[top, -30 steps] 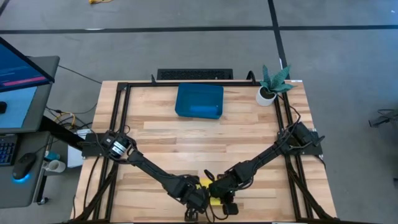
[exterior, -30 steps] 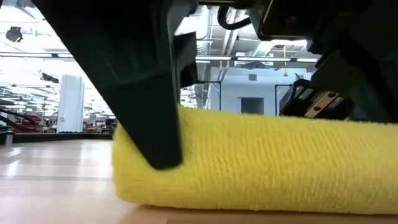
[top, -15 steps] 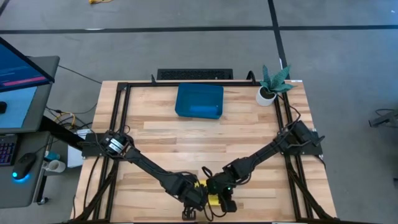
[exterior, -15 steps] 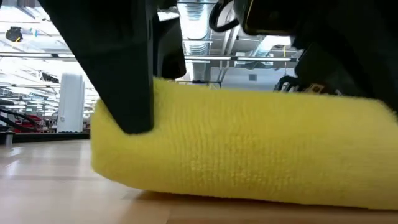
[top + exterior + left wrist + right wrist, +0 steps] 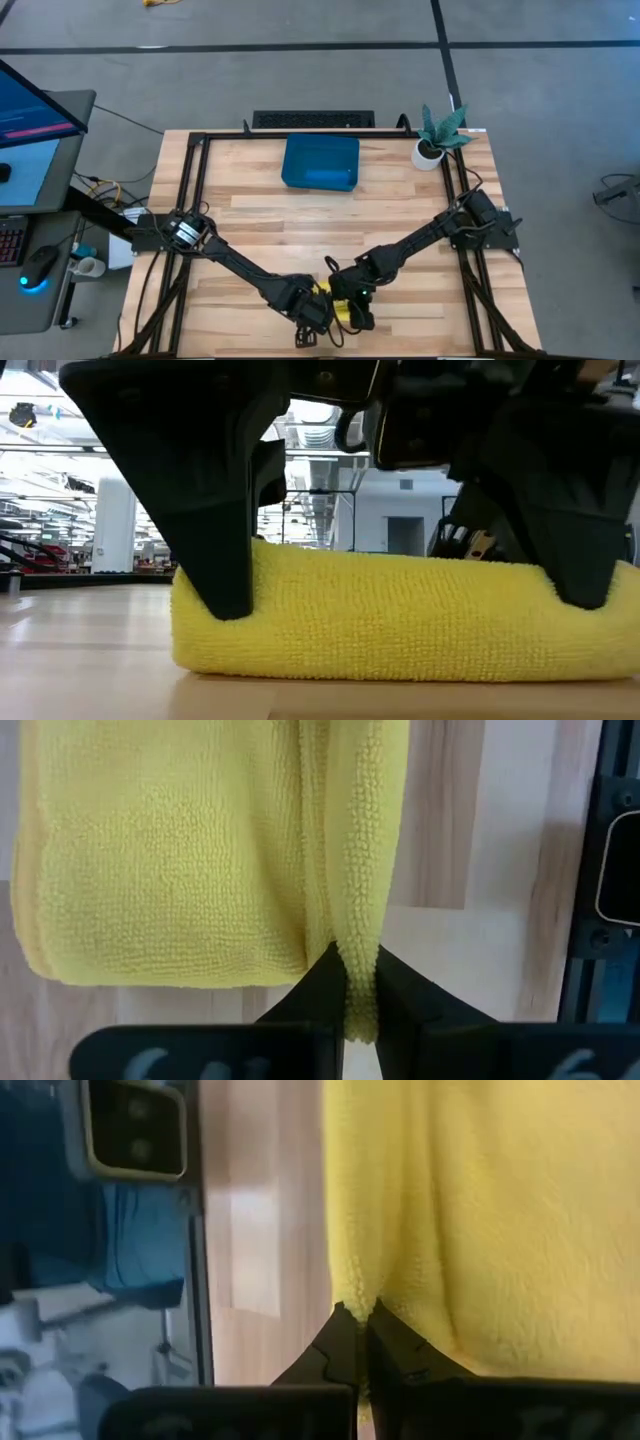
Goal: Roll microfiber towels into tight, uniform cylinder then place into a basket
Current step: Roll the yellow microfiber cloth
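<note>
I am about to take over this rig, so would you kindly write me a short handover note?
Left gripper: shut, pinching one edge of the bright yellow microfiber towel.
Right gripper: shut, pinching the same towel.
The yellow towel lies folded at the table's near edge, between both arms.
The shallow dark teal-blue plastic tray sits at the far side, with something blue inside; I cannot tell what.
Left: roll up the yellow towel and carry it to the tray.

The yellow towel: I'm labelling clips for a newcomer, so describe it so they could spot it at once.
Find the wooden table and go to its near edge, opposite the blue basket, where the two dark arms meet. Pinched between the left gripper and right gripper lies the yellow towel, a fluffy folded cloth resting on the wood, the only bright yellow thing there.
</note>
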`<action>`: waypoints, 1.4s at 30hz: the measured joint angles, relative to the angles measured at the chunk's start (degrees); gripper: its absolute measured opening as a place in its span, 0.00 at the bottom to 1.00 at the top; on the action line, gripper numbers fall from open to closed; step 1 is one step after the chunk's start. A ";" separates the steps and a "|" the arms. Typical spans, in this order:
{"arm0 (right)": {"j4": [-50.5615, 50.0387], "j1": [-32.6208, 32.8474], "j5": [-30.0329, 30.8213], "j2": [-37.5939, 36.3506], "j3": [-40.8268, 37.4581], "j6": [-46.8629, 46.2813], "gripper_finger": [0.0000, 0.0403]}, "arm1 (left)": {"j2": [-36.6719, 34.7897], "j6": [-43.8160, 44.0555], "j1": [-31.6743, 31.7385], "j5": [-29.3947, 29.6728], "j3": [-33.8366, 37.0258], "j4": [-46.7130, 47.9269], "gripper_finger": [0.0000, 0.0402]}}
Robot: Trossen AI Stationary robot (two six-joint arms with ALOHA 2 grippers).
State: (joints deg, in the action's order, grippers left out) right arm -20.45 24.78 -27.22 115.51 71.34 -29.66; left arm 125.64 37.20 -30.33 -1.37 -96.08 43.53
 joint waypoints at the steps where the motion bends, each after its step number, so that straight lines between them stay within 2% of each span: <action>1: 0.34 -0.29 -0.01 -0.06 -0.48 -1.30 0.05 | 0.02 0.03 0.00 0.01 0.01 0.00 0.05; 8: 2.97 -2.04 -0.81 -0.01 -2.11 -6.84 0.05 | 0.21 0.48 0.09 -0.06 0.10 1.24 0.05; 14: 2.11 -3.20 -1.39 0.23 -2.13 -9.49 0.04 | 0.18 -3.17 0.15 0.25 -0.08 1.37 0.06; 17: 2.06 -3.48 -1.24 0.23 -2.15 -9.91 0.04 | 0.18 -4.46 0.11 1.11 -0.08 1.58 0.10; 26: 1.98 -3.50 -0.59 0.19 -2.20 -9.39 0.04 | 0.16 -6.32 -0.07 1.36 -0.01 3.31 0.32; 32: 1.84 -3.48 -0.43 0.14 -2.24 -9.29 0.04 | 0.11 -6.69 -1.32 1.85 0.01 4.38 0.37; 42: 1.95 -3.46 -0.39 0.14 -2.24 -9.36 0.04 | -1.18 -1.83 -7.49 11.13 -0.97 9.77 0.38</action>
State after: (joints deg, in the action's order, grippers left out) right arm -18.51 21.32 -27.61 115.66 69.10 -39.03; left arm 124.46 35.37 -37.82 9.76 -97.06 53.31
